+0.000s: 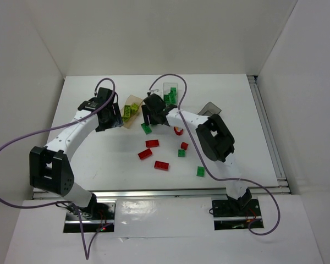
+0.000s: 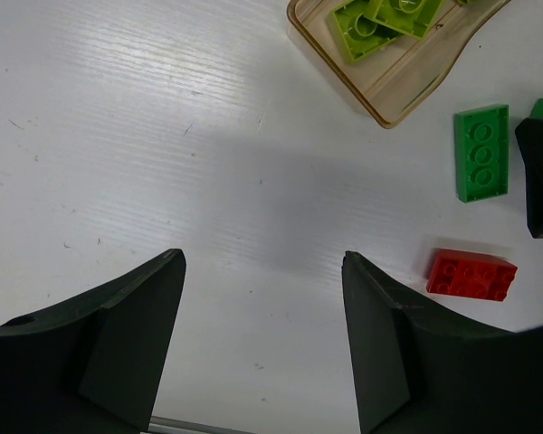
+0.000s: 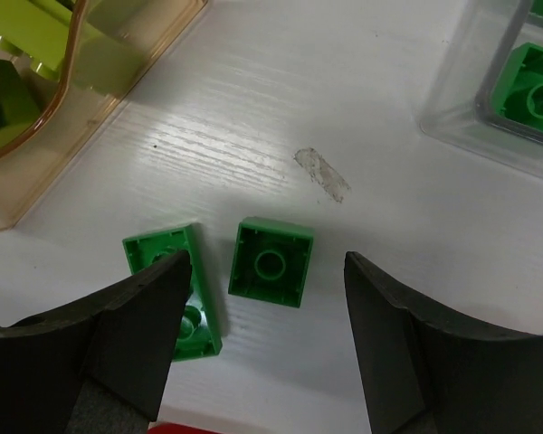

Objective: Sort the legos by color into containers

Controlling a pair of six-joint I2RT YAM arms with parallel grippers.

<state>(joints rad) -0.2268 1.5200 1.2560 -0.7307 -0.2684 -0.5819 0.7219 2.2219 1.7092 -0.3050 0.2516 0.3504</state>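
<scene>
Overhead and wrist views, read from left to right.

**Left arm.** Your left gripper (image 1: 107, 114) hangs over the far left part of the table (image 1: 93, 159), just left of the tan box (image 1: 133, 104). In its wrist view the left gripper (image 2: 262, 260) stands wide, with only bare table between the fingers (image 2: 131, 344).

**Tan box.** The tan box (image 2: 400, 89) holds yellow-green bricks (image 2: 378, 22), seen from above as a small heap (image 1: 130, 111). Just outside it in the left wrist view lie one green brick (image 2: 481, 152) and one red brick (image 2: 471, 274), the green one hollow side up.

**Right arm.** Your right gripper (image 1: 153, 114) reaches in between the tan box and the clear box (image 1: 170, 88). In its wrist view the right gripper (image 3: 267, 264) is also wide and holds nothing. A square green brick (image 3: 271, 262) lies hollow side up on the table between the fingers, clear of both. A longer green brick (image 3: 167, 271) lies just beside it, partly under the left finger (image 3: 118, 334). You cannot tell whether that finger touches it.

**Clear box.** It holds green bricks (image 1: 169, 98), one of them close up in the right wrist view (image 3: 532, 95).

**Grey box.** The grey box (image 1: 210, 107) sits right of the clear box, partly hidden by the right arm.

**Loose bricks.** Four red bricks (image 1: 152, 143) and two green ones (image 1: 201, 171) lie scattered on the table nearer the arm bases.
</scene>
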